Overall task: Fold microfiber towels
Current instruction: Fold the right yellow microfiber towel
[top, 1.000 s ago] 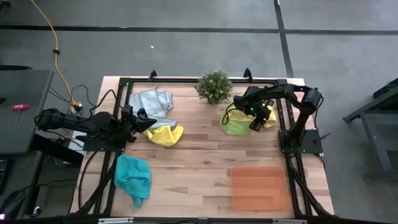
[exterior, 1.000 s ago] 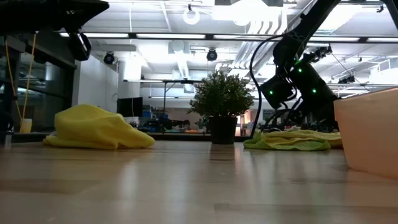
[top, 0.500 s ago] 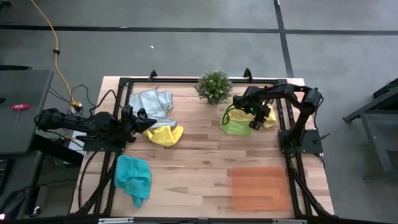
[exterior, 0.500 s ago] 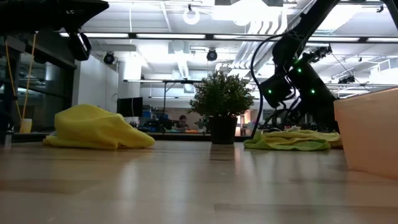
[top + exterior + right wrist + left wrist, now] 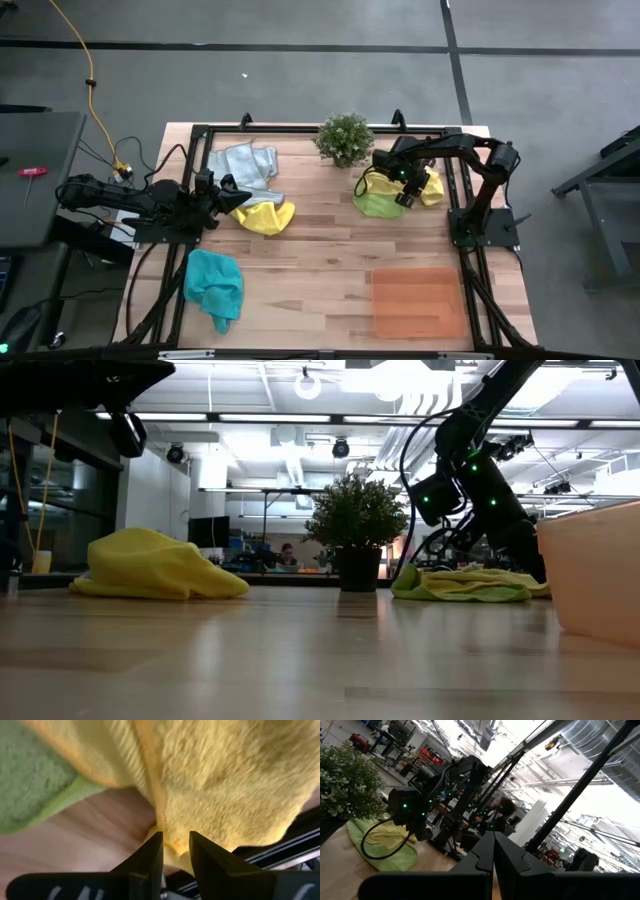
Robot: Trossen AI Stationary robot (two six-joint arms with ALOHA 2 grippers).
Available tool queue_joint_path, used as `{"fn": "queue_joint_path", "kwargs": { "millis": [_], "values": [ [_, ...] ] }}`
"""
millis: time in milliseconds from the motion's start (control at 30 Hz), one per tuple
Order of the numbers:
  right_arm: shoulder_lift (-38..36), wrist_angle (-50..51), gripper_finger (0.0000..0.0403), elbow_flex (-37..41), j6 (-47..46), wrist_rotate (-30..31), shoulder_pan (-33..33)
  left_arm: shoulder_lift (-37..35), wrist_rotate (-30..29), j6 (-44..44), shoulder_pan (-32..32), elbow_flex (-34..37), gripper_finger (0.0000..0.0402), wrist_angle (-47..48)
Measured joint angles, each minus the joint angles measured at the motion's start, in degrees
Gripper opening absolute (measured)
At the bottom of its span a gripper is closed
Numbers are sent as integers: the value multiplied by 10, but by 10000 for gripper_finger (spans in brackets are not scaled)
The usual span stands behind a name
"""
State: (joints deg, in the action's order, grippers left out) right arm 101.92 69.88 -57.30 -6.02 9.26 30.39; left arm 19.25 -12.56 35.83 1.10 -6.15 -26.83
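the right gripper (image 5: 175, 845) is part open over the hem of the yellow towel (image 5: 225, 780), which is lying partly over the lime towel (image 5: 380, 203) by the plant (image 5: 345, 137). it is shifting toward the plant compared with a second ago, likely lining up to grasp the towel. the left gripper (image 5: 493, 851) is waiting shut at the table's left edge.

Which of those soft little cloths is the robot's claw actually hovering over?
The yellow microfiber towel at the table's far right, overlapping the lime green towel. The right gripper is part open at its edge; the other yellow towel lies untouched at the left.
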Motion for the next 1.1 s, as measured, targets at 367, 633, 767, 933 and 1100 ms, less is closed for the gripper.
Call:
{"fn": "queue_joint_path", "kwargs": {
  "millis": [367, 633, 767, 933, 1100],
  "values": [
    [0, 19, 85, 0, -10, -18, 0, 0, 0, 0, 0, 0, 0, 0],
    [1, 22, 85, 0, -10, -10, 0, 0, 0, 0, 0, 0, 0, 0],
    [1, 22, 85, 0, -10, -8, 0, 0, 0, 0, 0, 0, 0, 0],
    [1, 27, 85, 0, -10, -8, 0, 0, 0, 0, 0, 0, 0, 0],
    [10, 26, 85, 0, -10, -7, 0, 0, 0, 0, 0, 0, 0, 0]
  ]
}}
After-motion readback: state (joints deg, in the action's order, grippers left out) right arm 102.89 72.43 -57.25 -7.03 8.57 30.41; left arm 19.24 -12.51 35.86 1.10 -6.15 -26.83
